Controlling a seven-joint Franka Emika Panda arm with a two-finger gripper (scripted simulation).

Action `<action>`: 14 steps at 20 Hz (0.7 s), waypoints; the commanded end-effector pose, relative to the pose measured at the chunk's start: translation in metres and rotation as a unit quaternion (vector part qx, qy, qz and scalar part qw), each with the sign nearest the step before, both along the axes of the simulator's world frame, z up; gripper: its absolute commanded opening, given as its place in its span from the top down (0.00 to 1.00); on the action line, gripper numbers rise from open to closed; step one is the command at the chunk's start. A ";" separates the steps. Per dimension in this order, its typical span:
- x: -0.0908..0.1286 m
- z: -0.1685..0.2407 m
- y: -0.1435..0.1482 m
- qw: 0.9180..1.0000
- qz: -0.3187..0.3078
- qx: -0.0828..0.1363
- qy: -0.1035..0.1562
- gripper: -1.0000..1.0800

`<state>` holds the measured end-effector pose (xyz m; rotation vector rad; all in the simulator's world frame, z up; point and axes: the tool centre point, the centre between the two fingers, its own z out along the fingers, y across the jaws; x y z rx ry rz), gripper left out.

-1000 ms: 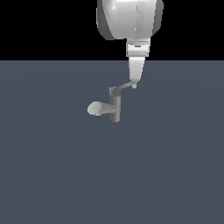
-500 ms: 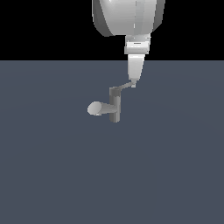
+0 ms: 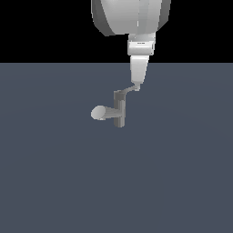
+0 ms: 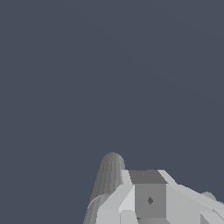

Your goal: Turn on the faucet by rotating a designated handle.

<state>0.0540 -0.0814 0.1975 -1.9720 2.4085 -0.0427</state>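
Note:
The small grey faucet [image 3: 119, 109] stands on the dark floor, an upright post with a thick round-ended spout [image 3: 100, 113] pointing to the exterior view's left. Its thin light handle [image 3: 128, 90] slants out from the post's top to the exterior view's right. My gripper [image 3: 135, 85] hangs straight down from the white arm with its tip at the handle's outer end. The fingers read as one narrow piece, so the jaws look together; a grasp cannot be made out. In the wrist view the ribbed spout [image 4: 107, 179] shows beside my finger [image 4: 148, 199].
A flat dark blue-grey floor [image 3: 182, 173] spreads around the faucet. A black background lies beyond its far edge. The bulky white arm link [image 3: 129, 16] hangs above the faucet.
The gripper has moved a little to the exterior view's left, and the handle's outer end has swung with it, closer to the post. The post and spout have not moved.

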 end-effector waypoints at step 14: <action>-0.048 -0.015 0.041 1.000 -0.001 0.002 0.019 1.00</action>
